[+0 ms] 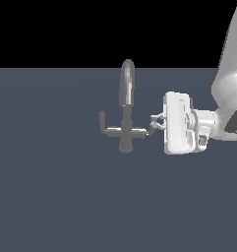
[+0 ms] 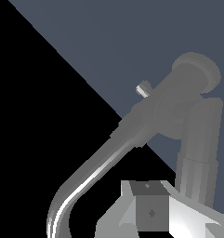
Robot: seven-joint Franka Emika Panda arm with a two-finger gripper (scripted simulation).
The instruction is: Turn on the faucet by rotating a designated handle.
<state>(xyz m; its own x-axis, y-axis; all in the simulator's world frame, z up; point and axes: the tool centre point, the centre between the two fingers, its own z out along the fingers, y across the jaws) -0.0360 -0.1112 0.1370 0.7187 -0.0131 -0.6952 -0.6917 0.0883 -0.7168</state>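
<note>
— What sort of place is this?
— A simulator's bare test scene, not a real room: a flat, untextured slate-blue floor (image 1: 51, 197) runs to a straight far edge against pure black.
— Any furnishing?
— Only a small grey metal faucet (image 1: 126, 123), flatly rendered.

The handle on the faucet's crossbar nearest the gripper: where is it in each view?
Exterior view: the handle juts toward that view's right from the faucet, peg tip at the gripper.
Wrist view: the handle is the thick rod closest to the camera.
Shared landmark: the arched spout.
</note>
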